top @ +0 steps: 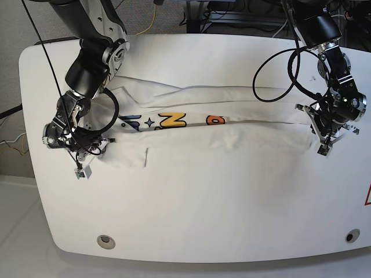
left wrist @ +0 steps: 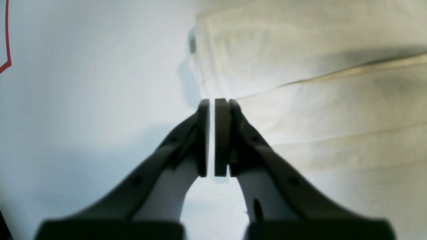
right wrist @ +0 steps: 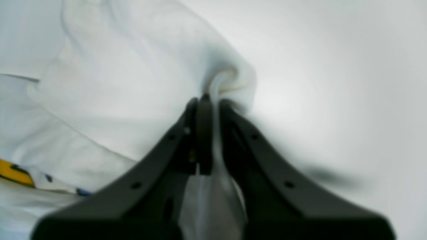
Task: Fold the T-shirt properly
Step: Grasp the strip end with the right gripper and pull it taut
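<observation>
A: Item one, the T-shirt. Location?

B: White, spread in a long band across the middle of the table, running from 9 o'clock to 3 o'clock in the base view. Folded lengthwise; part of the print shows along the fold: a blue star, a yellow letter, an orange one.

A: Item two, the right gripper. Condition?

B: Jaws pressed together on a bunched fold of the T-shirt. In the right wrist view the cloth rises out of the jaws at 12 o'clock, and the rest of the garment spreads away toward 9 and 10 o'clock. A strip of yellow print sits at 8 o'clock. In the base view this gripper is at the shirt's 9 o'clock end.

A: Item three, the left gripper.

B: Pads drawn together with only a thin slit of light between them, nothing in them. In its own view the T-shirt lies from 12 to 4 o'clock of the tips, its edge just beside them; bare table is at 9 o'clock. In the base view it hangs at the shirt's 3 o'clock end.

A: Containers?

B: None catalogued.

A: Surface and room?

B: White table with rounded corners, two round holes near the 6 o'clock edge, a red mark at 3 o'clock. Cables and grey floor behind, at 12 o'clock.
</observation>
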Controlling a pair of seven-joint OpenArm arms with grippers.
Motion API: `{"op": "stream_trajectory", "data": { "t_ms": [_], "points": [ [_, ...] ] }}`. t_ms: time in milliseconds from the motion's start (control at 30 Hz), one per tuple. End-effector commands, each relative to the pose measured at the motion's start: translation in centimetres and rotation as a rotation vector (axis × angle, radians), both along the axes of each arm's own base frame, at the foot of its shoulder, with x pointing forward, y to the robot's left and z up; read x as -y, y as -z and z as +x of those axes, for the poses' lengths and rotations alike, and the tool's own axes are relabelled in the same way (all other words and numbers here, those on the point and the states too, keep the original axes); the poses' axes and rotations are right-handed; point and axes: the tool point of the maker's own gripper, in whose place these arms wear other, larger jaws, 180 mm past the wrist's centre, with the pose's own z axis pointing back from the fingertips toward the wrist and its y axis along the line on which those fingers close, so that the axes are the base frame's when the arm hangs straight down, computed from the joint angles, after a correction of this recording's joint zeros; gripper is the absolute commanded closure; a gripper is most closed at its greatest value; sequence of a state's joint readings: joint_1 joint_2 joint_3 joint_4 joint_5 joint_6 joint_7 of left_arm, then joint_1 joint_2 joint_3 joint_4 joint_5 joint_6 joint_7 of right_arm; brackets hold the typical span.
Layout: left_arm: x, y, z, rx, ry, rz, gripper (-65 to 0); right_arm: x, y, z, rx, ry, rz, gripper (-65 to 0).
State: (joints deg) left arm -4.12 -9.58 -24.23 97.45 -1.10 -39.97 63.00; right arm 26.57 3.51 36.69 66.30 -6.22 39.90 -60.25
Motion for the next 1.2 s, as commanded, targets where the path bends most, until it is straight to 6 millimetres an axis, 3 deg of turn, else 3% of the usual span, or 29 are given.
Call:
{"op": "stream_trajectory", "data": {
  "t_ms": [0,233,733,1167],
  "points": [
    [-0.2,-1.3,1.0,0.050,0.008,0.008,-1.8,1.0,-2.1,1.2,0.054,0.009,-0.030,0.0],
    [-0.1,-1.3,1.0,0.048,0.010,0.008,-1.8,1.1,-3.0,0.4,0.060,0.015,-0.066,0.0],
    [-0.1,-1.3,1.0,0.048,0.011,0.008,-1.8,2.2,-7.0,-1.8,0.082,0.030,-0.213,0.0],
    [0.2,-1.3,1.2,0.061,0.016,-0.003,-1.8,0.6,-8.5,-4.2,0.091,-0.001,-0.296,0.0]
  ]
}}
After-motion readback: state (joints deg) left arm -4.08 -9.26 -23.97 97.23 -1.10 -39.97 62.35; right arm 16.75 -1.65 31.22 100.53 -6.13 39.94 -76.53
